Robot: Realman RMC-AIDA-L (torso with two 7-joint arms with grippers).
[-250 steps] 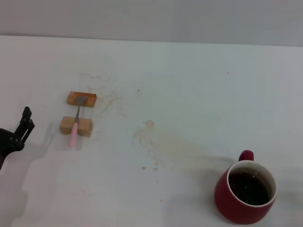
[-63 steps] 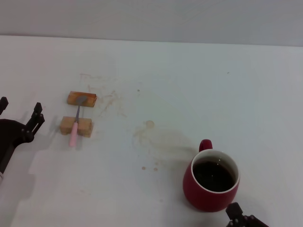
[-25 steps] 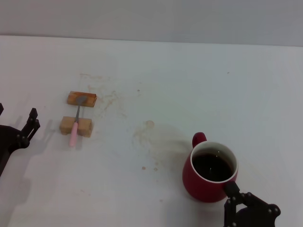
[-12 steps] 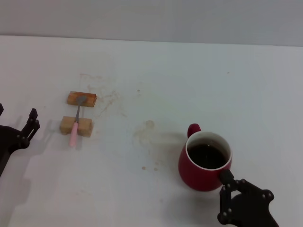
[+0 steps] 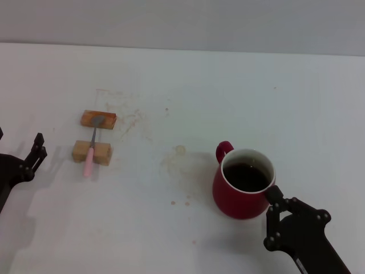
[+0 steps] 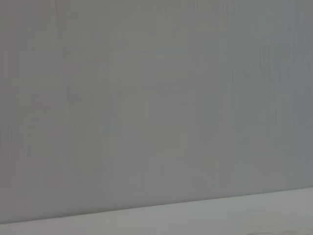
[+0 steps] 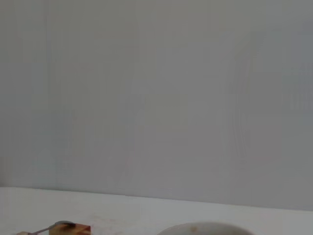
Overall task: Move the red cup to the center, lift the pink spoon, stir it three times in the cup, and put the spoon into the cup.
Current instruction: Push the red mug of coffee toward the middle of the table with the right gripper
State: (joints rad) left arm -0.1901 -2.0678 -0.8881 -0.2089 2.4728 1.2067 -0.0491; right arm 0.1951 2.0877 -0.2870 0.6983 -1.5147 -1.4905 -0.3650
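Left gripper sits at the far left edge of the table, low over the white top. Its two black fingers stand a little apart with nothing between them. It is near the spoon but does not touch it.

Just to the right of that gripper are two wooden blocks, one behind the other with a gap between them. The pink spoon lies across both blocks like a little bridge. Its grey metal end rests on the far block and its pink handle lies over the near block and sticks out past it, toward the robot.

Farther right comes the center of the table, which has some faint brown stains.

Next to the stains, a bit to the right of the middle and toward the robot, stands the red cup. It is upright on the table. It is white inside and holds a dark drink. Its handle points left and away from the robot.

Right gripper is at the near right side of the cup. One black finger tip touches the cup's wall just under the rim. This gripper is not clamped on the cup, only pressed against it.

The right wrist view shows the top of the cup's rim and, farther off, the spoon on its block.
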